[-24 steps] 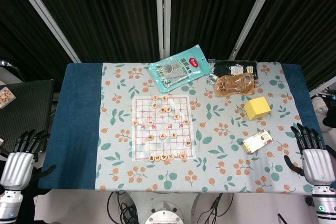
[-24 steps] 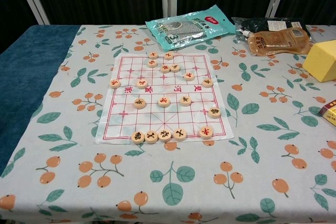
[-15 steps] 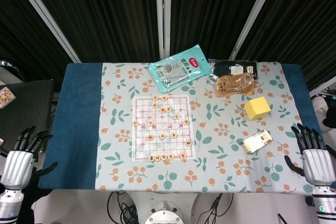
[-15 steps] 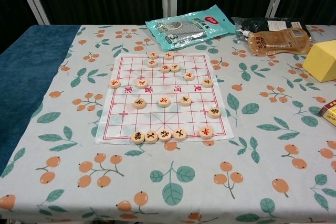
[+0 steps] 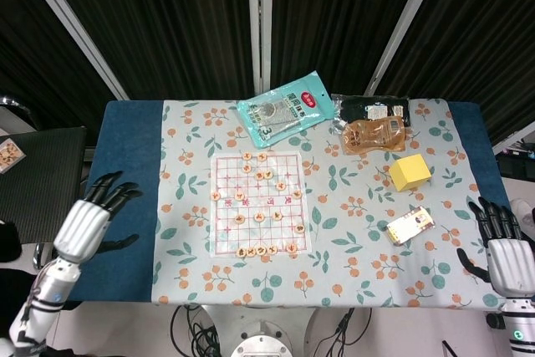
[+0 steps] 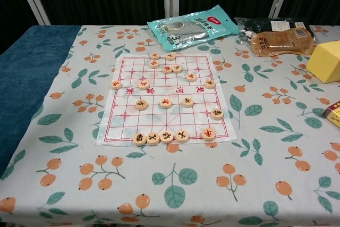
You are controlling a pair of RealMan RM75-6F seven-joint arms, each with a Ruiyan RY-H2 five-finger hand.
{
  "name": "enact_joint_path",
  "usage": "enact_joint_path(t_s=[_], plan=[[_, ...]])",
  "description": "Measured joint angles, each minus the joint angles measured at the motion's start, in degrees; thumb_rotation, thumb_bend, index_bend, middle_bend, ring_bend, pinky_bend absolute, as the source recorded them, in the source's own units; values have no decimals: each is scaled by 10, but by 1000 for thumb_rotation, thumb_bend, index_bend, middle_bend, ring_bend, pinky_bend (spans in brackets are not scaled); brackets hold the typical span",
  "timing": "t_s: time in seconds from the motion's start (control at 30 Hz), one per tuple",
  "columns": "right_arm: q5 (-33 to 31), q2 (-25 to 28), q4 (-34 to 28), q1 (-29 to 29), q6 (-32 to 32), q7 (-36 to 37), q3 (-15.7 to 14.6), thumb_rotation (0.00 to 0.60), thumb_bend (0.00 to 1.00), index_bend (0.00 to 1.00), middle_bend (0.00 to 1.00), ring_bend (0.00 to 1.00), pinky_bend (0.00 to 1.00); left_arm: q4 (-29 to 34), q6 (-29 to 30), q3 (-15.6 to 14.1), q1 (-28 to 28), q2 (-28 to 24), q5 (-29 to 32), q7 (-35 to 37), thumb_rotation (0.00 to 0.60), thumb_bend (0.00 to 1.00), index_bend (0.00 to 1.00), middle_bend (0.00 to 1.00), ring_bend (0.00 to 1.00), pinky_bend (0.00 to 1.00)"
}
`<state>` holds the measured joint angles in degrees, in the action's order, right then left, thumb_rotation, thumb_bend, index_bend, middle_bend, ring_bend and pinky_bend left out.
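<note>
- Hovering my left hand (image 5: 84, 225) over the table's blue edge (image 5: 125, 156), fingers spread, empty, left of the chess sheet (image 5: 257, 202).
- My right hand (image 5: 505, 258) hangs spread and empty, near the small box (image 5: 410, 225).

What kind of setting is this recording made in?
Probably a lab or studio set up as a home table: a floral tablecloth with a Chinese chess board and snack packets, but dark curtains and metal poles behind.
</note>
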<state>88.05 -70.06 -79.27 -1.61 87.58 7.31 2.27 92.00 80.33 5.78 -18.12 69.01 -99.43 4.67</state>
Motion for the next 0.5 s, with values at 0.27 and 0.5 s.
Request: enact_joint_path(t_s=[0.27, 0.5], plan=[[-4, -1, 29, 2, -1, 35, 1, 600, 228, 0, 0, 0, 0, -16, -179, 56, -159, 61, 40, -45, 600, 98, 304, 253, 154, 265], [-10, -9, 69, 9, 8, 80, 5, 600, 228, 0, 0, 0, 0, -82, -286, 87, -269, 146, 88, -58, 600, 129, 311, 259, 154, 262]])
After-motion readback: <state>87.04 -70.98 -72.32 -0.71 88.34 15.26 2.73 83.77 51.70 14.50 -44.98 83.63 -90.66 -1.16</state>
